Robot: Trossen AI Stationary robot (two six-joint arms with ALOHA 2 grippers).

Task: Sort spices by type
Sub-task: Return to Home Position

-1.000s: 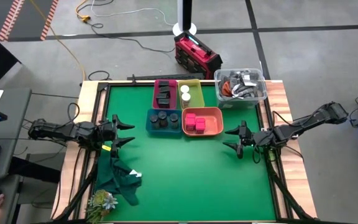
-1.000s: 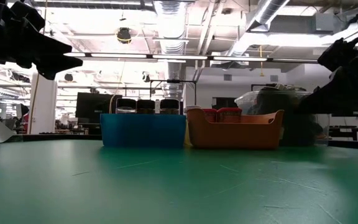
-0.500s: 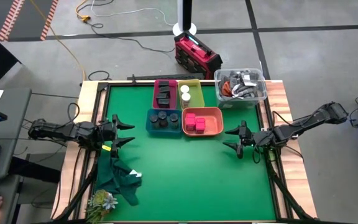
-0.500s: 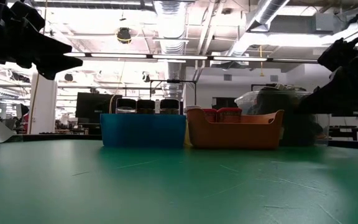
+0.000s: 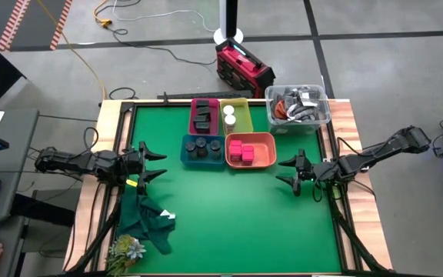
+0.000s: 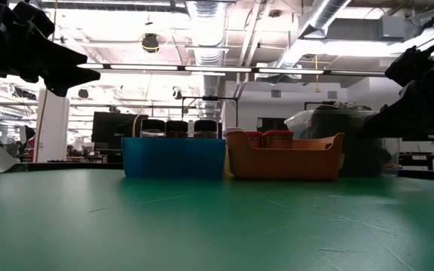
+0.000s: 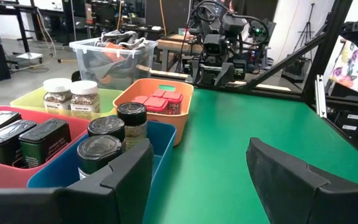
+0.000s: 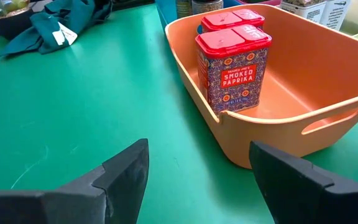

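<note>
All the spices sit in four trays at the far middle of the table. Dark boxy tins (image 5: pixel 203 115) fill the pink tray (image 5: pixel 194 123). White-topped jars (image 5: pixel 229 115) stand in the yellow-green tray (image 5: pixel 242 118), dark round jars (image 5: pixel 201 147) in the blue tray (image 5: pixel 185 151), and magenta-red cubes (image 5: pixel 242 150) in the orange tray (image 5: pixel 264 151). My left gripper (image 5: pixel 160 165) hovers open at the table's left side, pointing right. My right gripper (image 5: pixel 281 171) hovers open at the right side, just near of the orange tray (image 8: pixel 278 130), facing the red paprika tins (image 8: pixel 232 59).
A clear bin of cables (image 5: pixel 297 106) stands at the far right corner. A dark green cloth (image 5: pixel 148 219) and a small plant (image 5: pixel 125 248) lie at the near left corner. The green mat (image 5: pixel 229 223) between the arms and toward the near edge is bare.
</note>
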